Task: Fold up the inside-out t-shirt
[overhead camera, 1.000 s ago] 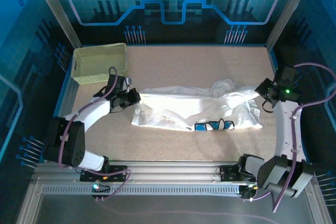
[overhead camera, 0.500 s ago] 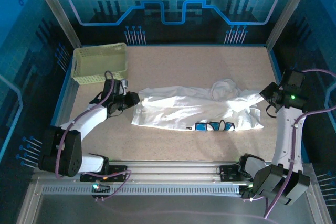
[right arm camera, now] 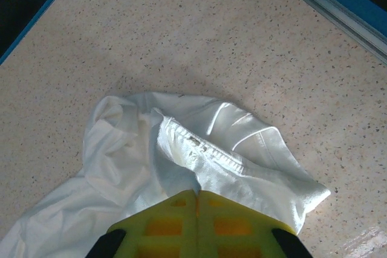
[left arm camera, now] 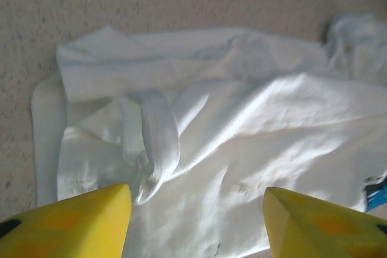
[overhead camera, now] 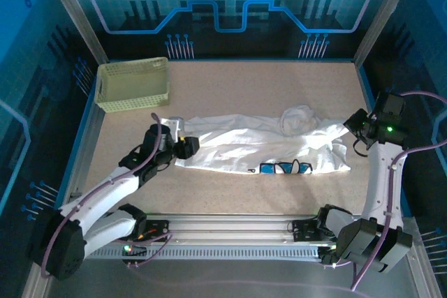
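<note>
Above the t-shirt the left claw stands wide; right claw pinches its edge; print unreadable.

High rear overview, close downward wrist views (all share t-shirt)

Your left gripper no longer clamps the left end of the t-shirt: its jaws now stand apart over the cloth. It sits slightly closer to the near edge of the table, and the left arm lies lower, toward the near left corner. Your right gripper is almost where it was a second ago, and the cloth at that end lies much as before.
</note>
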